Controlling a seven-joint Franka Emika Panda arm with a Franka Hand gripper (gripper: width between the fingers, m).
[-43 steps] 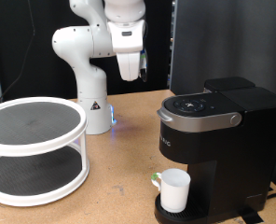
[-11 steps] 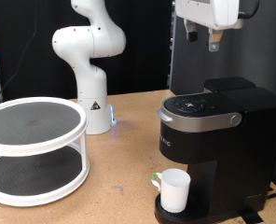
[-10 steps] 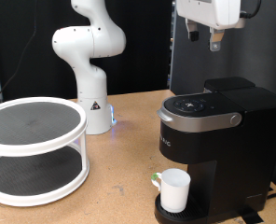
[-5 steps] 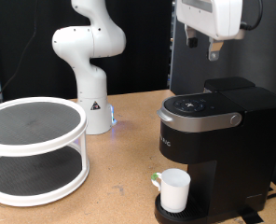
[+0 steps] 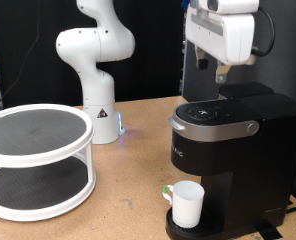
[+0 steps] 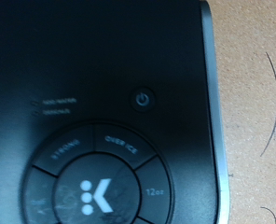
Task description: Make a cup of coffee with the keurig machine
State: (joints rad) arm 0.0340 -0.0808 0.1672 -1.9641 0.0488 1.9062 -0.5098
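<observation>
The black keurig machine [image 5: 228,150] stands at the exterior view's right with its lid down. The white cup [image 5: 187,203] stands on its drip tray under the spout. My gripper [image 5: 220,74] hangs just above the machine's silver-rimmed top, a little clear of it, with nothing visible in it. The wrist view shows no fingers. It looks straight down on the machine's top panel [image 6: 101,112], with the power button [image 6: 144,98] and the round K button [image 6: 93,194] close below.
A white two-tier round rack [image 5: 36,160] stands at the exterior view's left on the wooden table [image 5: 128,190]. The robot's white base [image 5: 100,110] stands behind it. A black panel rises behind the machine.
The gripper swung from beside the arm's upper part to above the machine. Over the last second it came down towards the machine's top. The cup and machine have not moved.
</observation>
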